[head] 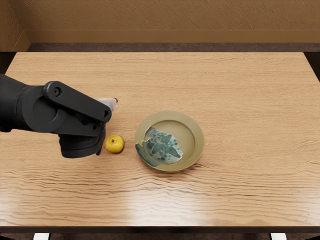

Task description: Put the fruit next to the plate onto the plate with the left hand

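Fruit [114,144] lies on the table [225,80] between left hand [82,136] and plate [198,134], close beside both; whether the hand is open or closed cannot be told; likely risk: a glancing touch rolls the fruit away.

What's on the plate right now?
Only a blue-green patterned patch shows on the plate. The fruit lies on the table left of it, beside the left hand. Nothing covers the plate's top.

- Left arm [27,107]: matte black, with a bulky rounded housing.
- Flat black link on its far side, with a round pivot [56,91] at the left end.
- Left hand [81,142]: dark, blocky shell.
- Small pale grey piece [109,103], reddish at its right end.
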Tool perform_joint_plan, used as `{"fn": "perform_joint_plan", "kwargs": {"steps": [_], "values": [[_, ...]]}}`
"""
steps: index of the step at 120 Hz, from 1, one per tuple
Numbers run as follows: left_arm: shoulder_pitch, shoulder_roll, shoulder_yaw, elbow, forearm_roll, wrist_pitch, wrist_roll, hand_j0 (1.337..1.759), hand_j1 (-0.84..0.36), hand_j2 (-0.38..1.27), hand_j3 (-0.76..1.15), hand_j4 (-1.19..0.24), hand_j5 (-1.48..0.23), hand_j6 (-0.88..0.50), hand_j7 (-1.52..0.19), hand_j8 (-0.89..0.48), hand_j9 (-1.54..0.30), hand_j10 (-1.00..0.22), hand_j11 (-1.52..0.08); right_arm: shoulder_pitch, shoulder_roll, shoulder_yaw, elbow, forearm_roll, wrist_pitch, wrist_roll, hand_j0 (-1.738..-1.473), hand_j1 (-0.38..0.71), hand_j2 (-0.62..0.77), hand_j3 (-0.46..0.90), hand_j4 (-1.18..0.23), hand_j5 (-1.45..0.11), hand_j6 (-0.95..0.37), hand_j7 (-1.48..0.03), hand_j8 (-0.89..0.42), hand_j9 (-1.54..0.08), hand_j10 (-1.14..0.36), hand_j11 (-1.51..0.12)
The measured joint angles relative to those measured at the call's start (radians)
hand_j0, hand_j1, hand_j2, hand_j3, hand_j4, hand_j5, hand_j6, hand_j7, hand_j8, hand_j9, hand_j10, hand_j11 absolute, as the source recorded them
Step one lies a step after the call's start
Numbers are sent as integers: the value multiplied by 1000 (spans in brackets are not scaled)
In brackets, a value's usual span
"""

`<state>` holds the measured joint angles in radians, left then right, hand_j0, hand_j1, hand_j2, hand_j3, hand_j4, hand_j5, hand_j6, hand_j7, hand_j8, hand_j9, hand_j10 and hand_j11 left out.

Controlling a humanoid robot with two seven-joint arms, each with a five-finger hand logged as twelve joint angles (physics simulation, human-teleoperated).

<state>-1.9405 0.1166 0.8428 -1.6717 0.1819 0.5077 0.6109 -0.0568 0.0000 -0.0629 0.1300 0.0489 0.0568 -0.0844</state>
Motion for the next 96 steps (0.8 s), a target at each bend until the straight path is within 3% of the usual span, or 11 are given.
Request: {"fn": "perform_joint_plan", "kwargs": {"steps": [48,96], "values": [[44,-111,6,57,-42,78,0,1658,349,0,0,0,0,-1,0,-1,0,0,0,0,0,0,0,0,0,0,-1658,-320,-5,0,-24,-31,-24,-31,-24,-31,-24,-31],[85,-117,39,99,-41,103,0,1658,349,0,0,0,0,-1,0,-1,0,0,0,0,0,0,0,0,0,0,-1658,-320,-5,0,-24,-31,-24,-31,-24,-31,-24,-31]]}}
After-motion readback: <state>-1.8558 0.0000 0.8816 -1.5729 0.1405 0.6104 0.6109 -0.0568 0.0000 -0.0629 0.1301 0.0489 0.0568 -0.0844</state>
